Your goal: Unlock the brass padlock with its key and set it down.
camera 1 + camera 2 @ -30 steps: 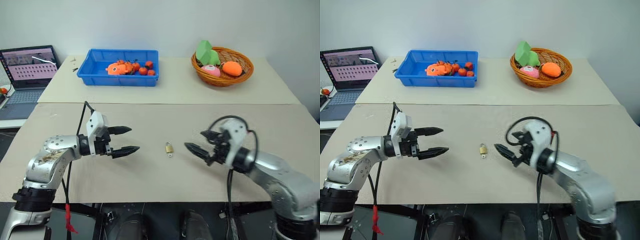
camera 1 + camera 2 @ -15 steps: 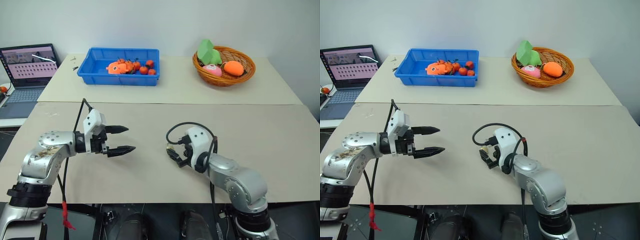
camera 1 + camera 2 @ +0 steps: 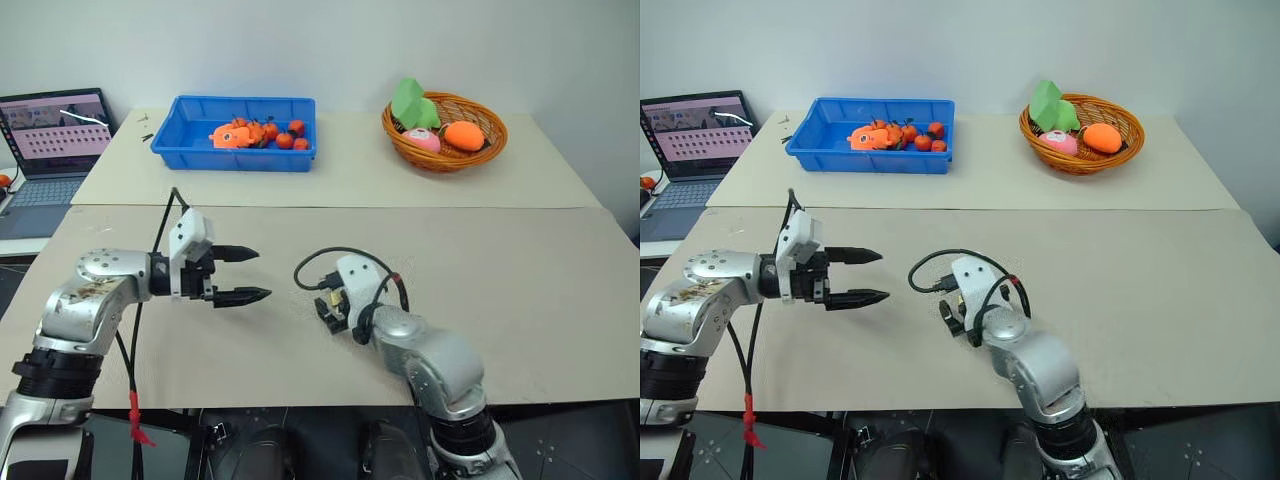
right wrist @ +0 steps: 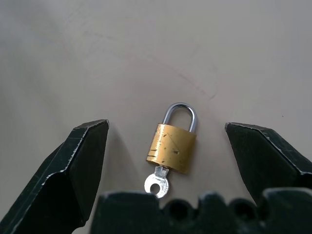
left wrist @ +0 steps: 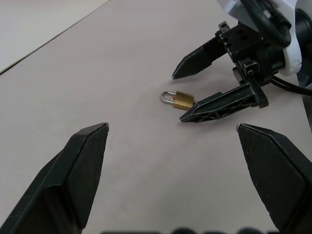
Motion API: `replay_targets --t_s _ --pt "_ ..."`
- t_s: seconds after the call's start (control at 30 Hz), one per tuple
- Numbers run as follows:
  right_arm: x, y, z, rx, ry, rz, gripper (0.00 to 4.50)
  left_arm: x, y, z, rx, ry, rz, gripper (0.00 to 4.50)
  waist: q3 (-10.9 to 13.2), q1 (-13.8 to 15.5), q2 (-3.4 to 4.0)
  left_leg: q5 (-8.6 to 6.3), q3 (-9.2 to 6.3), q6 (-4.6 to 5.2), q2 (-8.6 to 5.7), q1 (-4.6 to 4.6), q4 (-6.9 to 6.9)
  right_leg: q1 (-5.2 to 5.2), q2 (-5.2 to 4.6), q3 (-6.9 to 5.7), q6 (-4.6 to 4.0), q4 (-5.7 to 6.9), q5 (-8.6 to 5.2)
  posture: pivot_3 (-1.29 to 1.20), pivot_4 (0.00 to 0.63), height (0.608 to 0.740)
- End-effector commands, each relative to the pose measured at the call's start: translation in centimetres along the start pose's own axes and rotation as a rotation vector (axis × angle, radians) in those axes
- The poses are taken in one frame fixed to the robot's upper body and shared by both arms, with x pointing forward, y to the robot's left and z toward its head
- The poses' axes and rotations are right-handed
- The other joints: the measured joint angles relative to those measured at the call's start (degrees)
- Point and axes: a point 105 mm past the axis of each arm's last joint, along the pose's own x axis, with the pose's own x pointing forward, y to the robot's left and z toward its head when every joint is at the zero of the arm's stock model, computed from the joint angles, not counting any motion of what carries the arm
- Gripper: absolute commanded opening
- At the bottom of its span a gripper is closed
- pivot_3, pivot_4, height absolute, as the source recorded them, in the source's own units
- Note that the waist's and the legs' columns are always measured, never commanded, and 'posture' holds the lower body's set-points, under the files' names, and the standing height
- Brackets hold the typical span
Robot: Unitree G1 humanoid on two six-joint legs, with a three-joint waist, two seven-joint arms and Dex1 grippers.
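Observation:
The brass padlock [image 4: 171, 146] lies flat on the beige table [image 3: 520, 260] with its silver shackle seated in the body. The key [image 4: 157, 185] sticks out of the end opposite the shackle. My right gripper [image 4: 165, 124] is open and hangs just over the padlock, one black finger on each side, touching neither. In the head views this gripper [image 3: 328, 306] covers the padlock. The left wrist view shows the padlock [image 5: 183, 100] between the right gripper's [image 5: 178, 97] fingers. My left gripper [image 3: 264, 273] is open and empty, a short way left of the padlock and pointing at it.
A blue bin [image 3: 240, 130] of small orange and red toys stands at the back left. A wicker basket [image 3: 445, 125] of plush toys is at the back right. An open laptop [image 3: 55, 135] sits off the table's left edge. A black cable loops over my right wrist.
My right gripper has swung left across the table and tipped down, so its open fingers now straddle the padlock. The left gripper has stayed put.

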Motion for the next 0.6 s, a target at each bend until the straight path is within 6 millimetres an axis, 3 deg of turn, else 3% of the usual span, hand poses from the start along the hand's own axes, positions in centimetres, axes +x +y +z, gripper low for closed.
replay_targets --t_s 0.03,0.3,0.43,0.6 --pt "-0.2 -0.7 0.6 -0.031 -0.016 -0.064 4.50 -0.6 0.3 1.1 0.041 0.017 0.002 4.47 0.00 -0.11 0.00 0.00 0.00 0.00 -0.01 -0.01 0.00 0.00 0.00 0.00 0.00 0.00 0.00 0.00 0.150 0.684" --pt "-0.1 -1.3 0.2 0.036 -0.003 -0.102 4.50 -0.6 0.8 1.9 0.059 0.022 0.006 4.47 0.00 -0.88 0.00 0.01 0.00 -0.02 -0.01 -0.01 -0.01 0.00 0.01 -0.01 0.02 0.03 -0.02 0.00 0.150 0.684" --pt "-0.2 -0.8 0.3 0.154 -0.013 -0.065 4.50 -0.5 1.2 2.1 0.064 0.019 0.015 4.47 0.00 -0.93 0.00 0.02 0.00 -0.03 -0.01 -0.01 -0.05 -0.01 0.04 -0.03 0.02 0.21 -0.02 0.00 0.150 0.684" --pt "-0.3 -0.9 0.2 0.151 0.000 -0.074 4.50 -0.3 1.7 2.6 0.071 0.011 0.022 4.47 0.00 -0.97 0.00 0.02 -0.01 -0.04 -0.01 -0.02 -0.05 -0.01 0.04 -0.02 0.02 0.22 -0.02 0.00 0.150 0.684"
